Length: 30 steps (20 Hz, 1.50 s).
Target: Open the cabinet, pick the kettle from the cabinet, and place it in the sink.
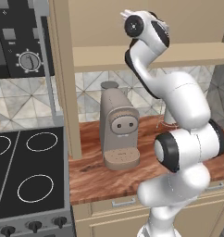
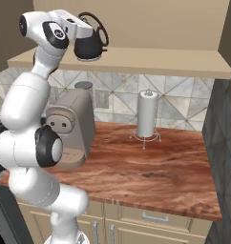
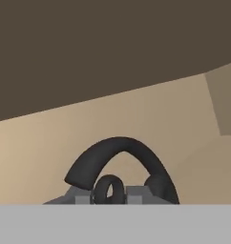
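The cabinet stands open, and its door shows edge-on at the left. On the tan inner shelf sits the glossy black kettle, its looped handle arching in front of the hand camera. My gripper reaches in at shelf height from the left, up against the kettle's top. In the hand view the gripper is shut on a small dark ring at the kettle's top, between the two fingertips. Whether the kettle rests on the shelf or hangs just above it, I cannot tell. The sink is out of view.
A tall taupe coffee machine stands on the reddish wood countertop below the shelf. A paper towel holder stands by the tiled wall. The black stovetop lies to the left, and a dark side wall bounds the right.
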### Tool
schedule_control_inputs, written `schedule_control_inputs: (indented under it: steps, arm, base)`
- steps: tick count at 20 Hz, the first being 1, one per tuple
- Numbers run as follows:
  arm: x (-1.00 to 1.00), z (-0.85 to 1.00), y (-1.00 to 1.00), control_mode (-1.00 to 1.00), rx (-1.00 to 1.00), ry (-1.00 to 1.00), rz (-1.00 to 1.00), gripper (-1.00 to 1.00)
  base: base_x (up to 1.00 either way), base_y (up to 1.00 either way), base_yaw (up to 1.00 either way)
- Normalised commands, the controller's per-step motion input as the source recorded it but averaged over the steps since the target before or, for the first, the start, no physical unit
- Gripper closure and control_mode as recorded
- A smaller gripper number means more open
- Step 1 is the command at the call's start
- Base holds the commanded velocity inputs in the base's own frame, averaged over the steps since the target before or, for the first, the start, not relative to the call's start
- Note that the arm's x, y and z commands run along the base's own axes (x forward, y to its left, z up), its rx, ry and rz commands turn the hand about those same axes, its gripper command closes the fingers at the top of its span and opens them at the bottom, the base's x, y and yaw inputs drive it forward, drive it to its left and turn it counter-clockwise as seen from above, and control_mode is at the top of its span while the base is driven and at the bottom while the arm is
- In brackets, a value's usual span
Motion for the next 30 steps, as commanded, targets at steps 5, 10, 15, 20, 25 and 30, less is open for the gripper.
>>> schedule_control_inputs:
  steps: [5,10,15,20,25,30]
  arm:
    - [-0.46,0.10,0.10,-1.00,0.05,0.00,0.00,1.00]
    - [-0.46,0.16,0.10,-1.00,0.05,0.00,0.00,1.00]
    - [-0.45,0.08,0.09,-1.00,0.03,0.02,0.00,1.00]
    - [-0.47,0.05,0.08,-1.00,0.01,0.04,0.00,1.00]
    - [-0.51,0.02,0.03,-1.00,0.00,0.05,0.01,1.00]
    - [-0.57,0.01,0.00,-1.00,0.00,0.00,0.03,1.00]
  base:
    - [0.00,0.00,0.00]
    - [0.00,0.00,0.00]
    - [0.00,0.00,0.00]
    - [0.00,0.00,0.00]
    - [0.00,0.00,0.00]
    - [0.00,0.00,0.00]
